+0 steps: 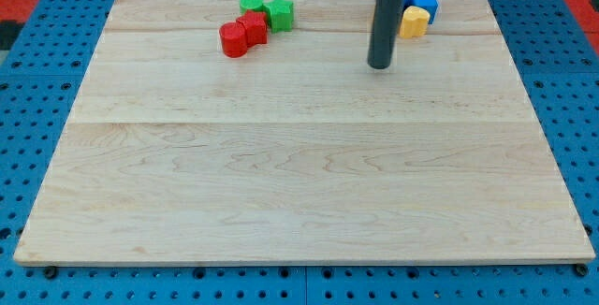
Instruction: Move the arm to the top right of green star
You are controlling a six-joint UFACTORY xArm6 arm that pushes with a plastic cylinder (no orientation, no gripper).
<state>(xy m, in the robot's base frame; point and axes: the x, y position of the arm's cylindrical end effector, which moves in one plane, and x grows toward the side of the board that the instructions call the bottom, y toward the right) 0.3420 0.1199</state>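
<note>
Two green blocks sit near the view's top, left of centre. One green block [280, 13] has a blocky, star-like outline; the other green block [250, 5] is rounder and lies just to its left. Which one is the star I cannot tell for sure. Two red blocks [242, 35] touch them from below. My tip [379, 64] rests on the wooden board [299, 155], well to the right of the green blocks and a little lower in the view, touching no block.
A yellow block [414, 21] and a blue block [422, 3] lie just right of the rod near the board's top edge. A blue pegboard surface [37, 108] surrounds the board.
</note>
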